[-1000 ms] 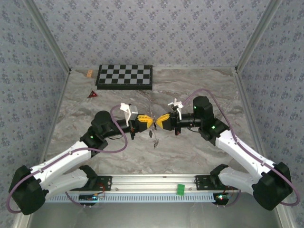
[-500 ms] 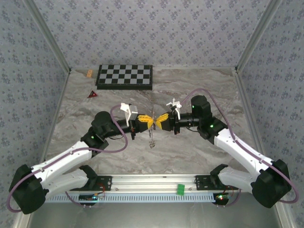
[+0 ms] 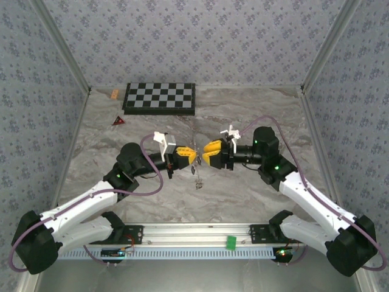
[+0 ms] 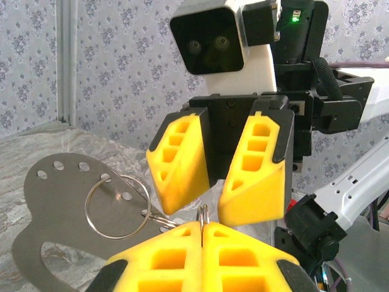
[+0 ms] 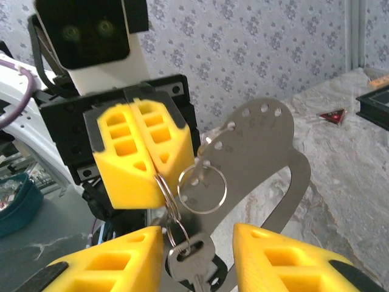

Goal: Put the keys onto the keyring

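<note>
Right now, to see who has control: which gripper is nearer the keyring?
Left. The left gripper is shut on the keyring; the right gripper is open, facing it across a small gap.

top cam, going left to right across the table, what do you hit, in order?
red triangle → left gripper → right gripper. The checkerboard is left out because it spans across the left gripper's position.
</note>
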